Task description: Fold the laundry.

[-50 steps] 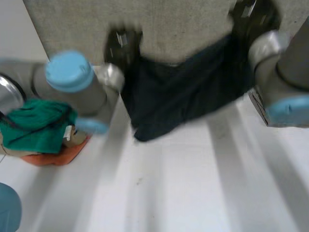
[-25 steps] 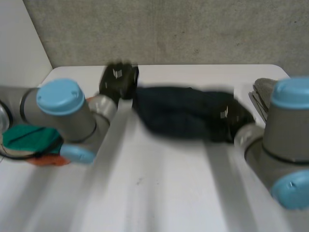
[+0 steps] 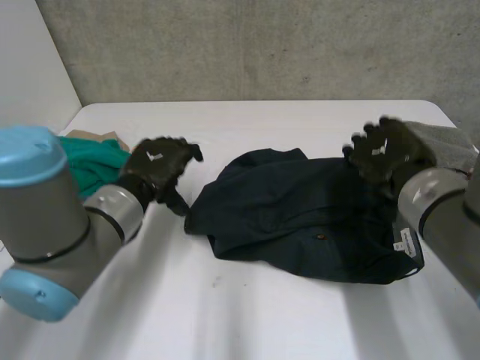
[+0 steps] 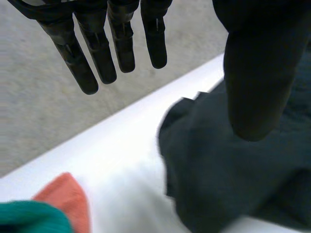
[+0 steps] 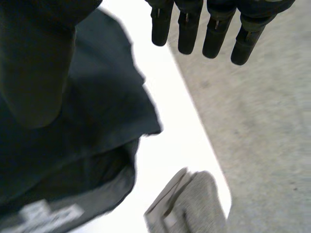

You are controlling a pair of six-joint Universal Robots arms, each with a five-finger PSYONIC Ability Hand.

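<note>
onto the white table (image 3: 247,315) the dark garment (image 3: 300,217) has dropped since the earlier frames, and it lies crumpled at the table's middle. the left hand (image 3: 156,166) hovers just off its left edge, fingers straight and spread, holding nothing. the right hand (image 3: 390,150) is over its right end, equally wide and empty. a green cloth (image 3: 90,161) lies near the left hand, and a grey folded cloth (image 3: 450,139) beside the right hand.

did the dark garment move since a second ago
Yes: the dark garment dropped from in front of the grey wall onto the white table, where it lies crumpled.
</note>
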